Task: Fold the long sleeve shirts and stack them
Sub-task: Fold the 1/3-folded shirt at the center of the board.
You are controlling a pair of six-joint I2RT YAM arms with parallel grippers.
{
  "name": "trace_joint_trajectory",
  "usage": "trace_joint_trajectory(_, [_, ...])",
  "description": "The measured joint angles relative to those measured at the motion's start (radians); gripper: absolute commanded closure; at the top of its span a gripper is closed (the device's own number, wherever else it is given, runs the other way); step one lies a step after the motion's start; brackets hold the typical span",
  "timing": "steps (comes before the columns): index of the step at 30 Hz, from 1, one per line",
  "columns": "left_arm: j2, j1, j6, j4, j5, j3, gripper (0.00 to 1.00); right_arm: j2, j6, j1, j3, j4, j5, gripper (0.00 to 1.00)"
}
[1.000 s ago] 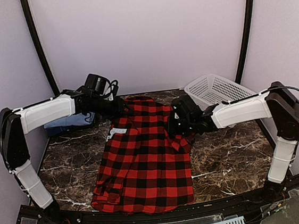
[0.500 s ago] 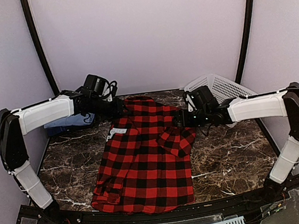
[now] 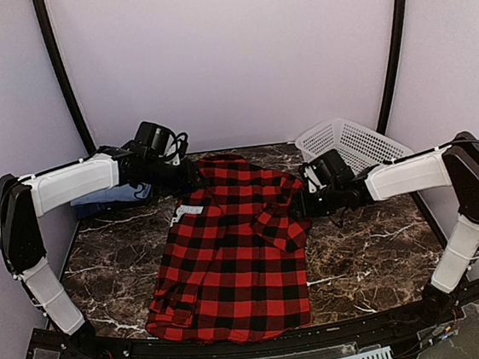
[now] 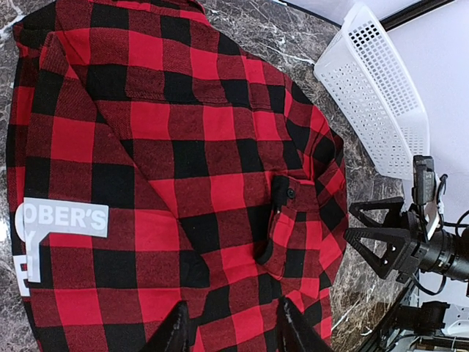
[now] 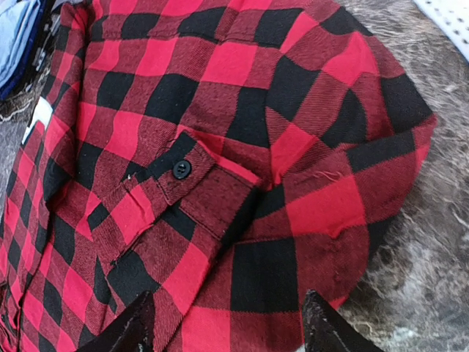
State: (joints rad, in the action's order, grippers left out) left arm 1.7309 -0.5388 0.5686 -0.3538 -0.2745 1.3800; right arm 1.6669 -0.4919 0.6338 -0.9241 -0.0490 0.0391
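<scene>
The flannel shirt [image 3: 231, 257] lies flat on the table [image 3: 376, 259], sleeve [image 5: 168, 198] folded inward just beneath the wide, empty right hand [image 5: 229, 312], while the left hand [image 4: 233, 326], likewise spread, hovers at its collar, seemingly guarding the fold.

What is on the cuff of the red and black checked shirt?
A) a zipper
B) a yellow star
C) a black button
C: the right wrist view shows a small round black button sewn on the folded-over cuff of the red-and-black checked shirt.
</scene>
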Motion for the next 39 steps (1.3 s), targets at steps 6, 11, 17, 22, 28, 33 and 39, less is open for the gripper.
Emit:
trace_joint_trajectory(6, [-0.004, 0.000, 0.000, 0.000, -0.002, -0.011, 0.60, 0.101, -0.003, 0.001, -0.073, 0.016, 0.037, 0.41])
trace_joint_trajectory(11, [-0.019, 0.000, 0.001, -0.002, -0.001, -0.029, 0.60, 0.177, -0.011, 0.001, -0.112, 0.048, 0.061, 0.45])
trace_joint_trajectory(17, [-0.032, 0.000, 0.003, -0.002, -0.002, -0.040, 0.61, 0.243, -0.031, 0.001, -0.141, 0.083, 0.099, 0.55])
trace_joint_trajectory(22, [-0.034, 0.000, 0.016, 0.000, -0.008, -0.050, 0.61, 0.261, -0.053, 0.001, -0.144, 0.112, 0.122, 0.73])
trace_joint_trajectory(28, [-0.043, 0.000, 0.042, 0.014, -0.047, -0.098, 0.61, 0.273, -0.071, 0.001, -0.151, 0.125, 0.145, 0.96])
trace_joint_trajectory(33, [-0.054, 0.000, 0.093, 0.062, -0.117, -0.149, 0.59, 0.263, -0.071, 0.006, -0.153, 0.132, 0.156, 1.00])
trace_joint_trajectory(39, [-0.058, 0.000, 0.238, 0.205, -0.290, -0.252, 0.53, 0.185, -0.056, 0.076, -0.153, 0.144, 0.167, 1.00])
